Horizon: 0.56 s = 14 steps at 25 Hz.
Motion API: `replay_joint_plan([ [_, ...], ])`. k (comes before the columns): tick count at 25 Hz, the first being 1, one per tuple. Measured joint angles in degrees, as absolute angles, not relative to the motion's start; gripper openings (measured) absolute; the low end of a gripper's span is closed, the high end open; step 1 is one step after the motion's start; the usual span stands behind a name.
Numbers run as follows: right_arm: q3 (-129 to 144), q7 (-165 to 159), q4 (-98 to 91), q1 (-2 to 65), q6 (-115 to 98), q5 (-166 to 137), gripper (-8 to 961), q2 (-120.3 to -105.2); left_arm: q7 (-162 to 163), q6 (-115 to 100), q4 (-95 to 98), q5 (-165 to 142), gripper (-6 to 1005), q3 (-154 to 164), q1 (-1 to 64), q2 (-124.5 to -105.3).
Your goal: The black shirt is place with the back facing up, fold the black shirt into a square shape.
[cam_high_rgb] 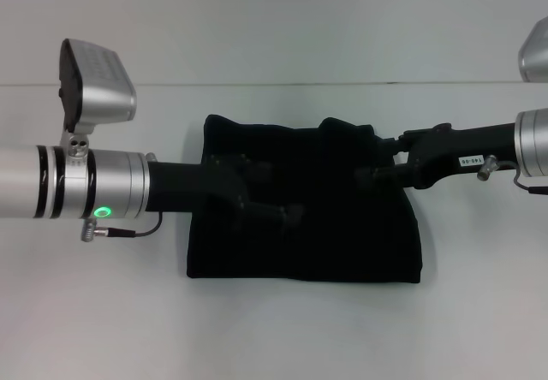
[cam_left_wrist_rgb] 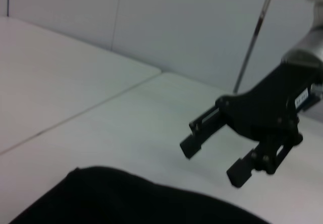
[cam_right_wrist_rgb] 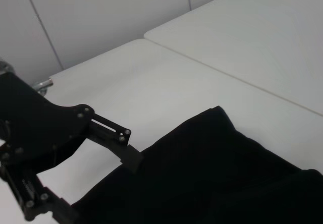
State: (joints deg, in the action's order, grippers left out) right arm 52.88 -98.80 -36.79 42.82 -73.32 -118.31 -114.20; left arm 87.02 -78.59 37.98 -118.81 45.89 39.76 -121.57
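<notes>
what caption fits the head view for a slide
Both arms reach in over the folded black shirt on the white table, left gripper and right gripper above the fabric.

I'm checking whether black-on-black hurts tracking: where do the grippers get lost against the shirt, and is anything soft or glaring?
Head view: left gripper and right gripper merge into the black shirt; the table is evenly lit. Left wrist view: right gripper stands out, slightly soft. Right wrist view: left gripper's fingertip blends into the fabric.

White table (cam_high_rgb: 86, 311), black shirt (cam_high_rgb: 325, 243) lying folded on it, near centre
</notes>
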Motion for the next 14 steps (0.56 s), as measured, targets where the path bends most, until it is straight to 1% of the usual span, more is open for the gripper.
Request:
replay_joint_plan([
  [1,53.0,-98.5,-36.8,42.8,-73.5,-118.3,698,-114.20,87.0,-78.6,38.4,-120.0,908,45.8,39.8,-121.55],
  [6,53.6,-97.4,-36.5,42.6,-72.1,-118.3,837,-114.27,86.8,-78.6,39.2,-121.2,938,45.4,39.8,-121.42],
  [9,53.6,-97.3,-36.5,42.6,-71.7,-118.3,917,-114.41,86.8,-78.3,39.9,-121.8,938,45.6,39.5,-121.44],
  [14,53.7,-97.8,-36.5,42.5,-71.4,-118.6,917,-114.42,86.1,-78.0,41.9,-123.0,938,45.3,39.2,-121.53],
])
